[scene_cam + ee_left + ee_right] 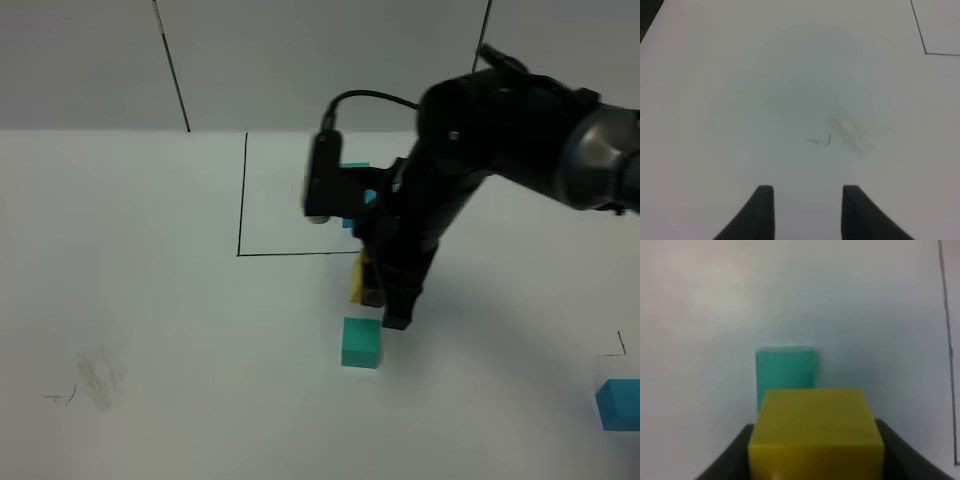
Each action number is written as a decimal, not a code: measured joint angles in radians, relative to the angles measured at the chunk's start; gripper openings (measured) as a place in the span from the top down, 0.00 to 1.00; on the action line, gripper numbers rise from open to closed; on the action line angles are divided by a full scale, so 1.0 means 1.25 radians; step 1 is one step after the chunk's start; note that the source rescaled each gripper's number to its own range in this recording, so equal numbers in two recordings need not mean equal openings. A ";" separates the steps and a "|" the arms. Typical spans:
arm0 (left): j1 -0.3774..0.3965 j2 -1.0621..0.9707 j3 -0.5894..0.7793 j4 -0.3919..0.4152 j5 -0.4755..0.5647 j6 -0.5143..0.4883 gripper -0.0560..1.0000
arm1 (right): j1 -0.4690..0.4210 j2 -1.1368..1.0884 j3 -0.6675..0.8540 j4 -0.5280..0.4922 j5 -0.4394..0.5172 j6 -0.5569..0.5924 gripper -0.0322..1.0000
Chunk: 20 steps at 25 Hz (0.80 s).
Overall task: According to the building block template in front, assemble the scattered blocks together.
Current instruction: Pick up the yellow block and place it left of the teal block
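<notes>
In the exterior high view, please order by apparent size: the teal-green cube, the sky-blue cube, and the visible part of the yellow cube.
1-2. teal-green cube and sky-blue cube: they look alike, and the frame edge cuts the blue one.
3. yellow cube: only a sliver shows, beside the right tool.

A: We look down from high in front on the white table point(180, 380), arm at right.

B: Our left wrist view faces bare tabletop closely. Our right wrist view sits very close on a yellow cube point(815, 432) and teal cube point(785, 370), both shared with the high view.
</notes>
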 joint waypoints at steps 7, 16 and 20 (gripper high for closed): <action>0.000 0.000 0.000 0.000 0.000 0.000 0.94 | 0.114 0.214 -0.320 -0.064 0.149 0.056 0.78; 0.000 0.000 0.000 0.000 0.000 0.000 0.94 | 0.118 0.319 -0.390 -0.094 0.161 0.135 0.78; 0.000 0.000 0.000 0.000 0.000 0.000 0.94 | 0.118 0.319 -0.384 -0.094 0.161 0.174 0.78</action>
